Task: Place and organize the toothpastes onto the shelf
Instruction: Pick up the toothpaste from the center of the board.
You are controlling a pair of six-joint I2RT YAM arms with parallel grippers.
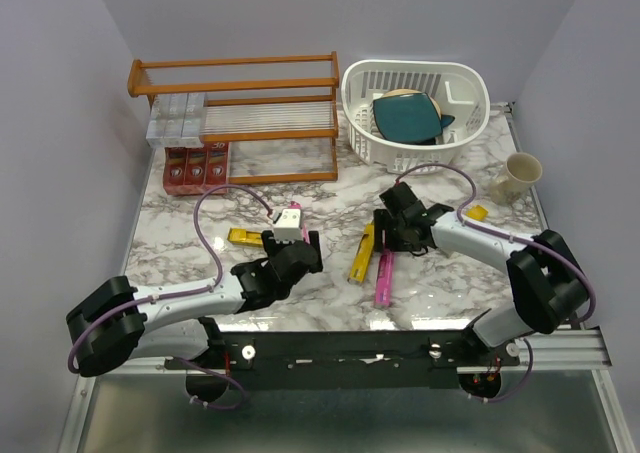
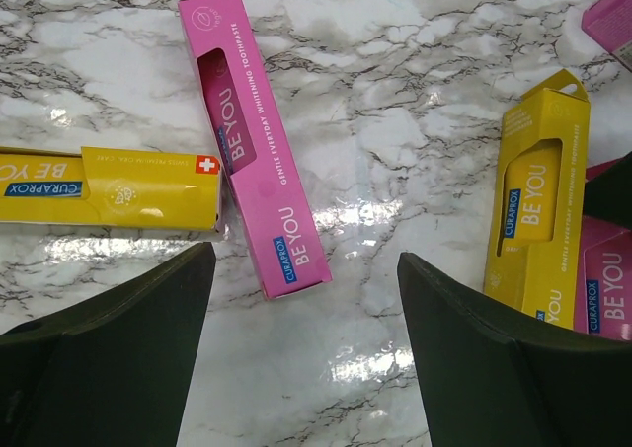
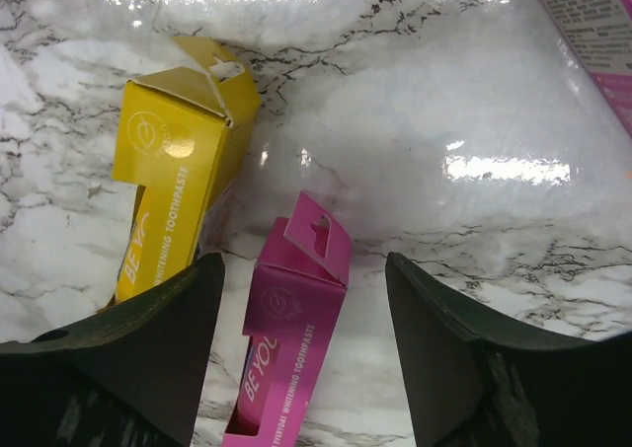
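On the marble tabletop [image 3: 434, 82], my right end effector [image 3: 304, 267], jaws apart, straddles a magenta-pink cardboard toothpaste carton [image 3: 286, 343] at lower centre; closing may snag the yellow cardboard carton [image 3: 173, 161] at left.

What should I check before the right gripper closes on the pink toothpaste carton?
1. Right gripper open: ok.
2. Pink carton inside its gap: ok, lying lengthwise.
3. Yellow carton clear of the grasp: cannot tell; one end is hidden behind the gripper.
4. Left gripper open and empty: ok.
5. Room on the shelf: ok; silver cartons and red cartons fill only its left end.
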